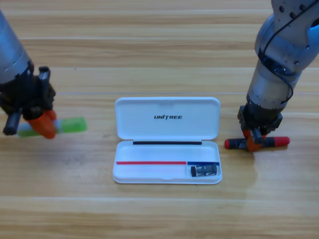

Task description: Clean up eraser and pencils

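Note:
The white UNITREE case lies open in the middle of the table. The eraser, a small dark block, rests in the case's lower right compartment. At the left, my left gripper is closed around the pale pencil with the green end, and the pencil looks blurred. At the right, my right gripper points down onto the middle of the black pencil with red ends, which lies flat on the wood. Its orange jaws straddle that pencil.
The case's lid stands open toward the back, and its tray faces the front edge. Both arms come down from the upper corners.

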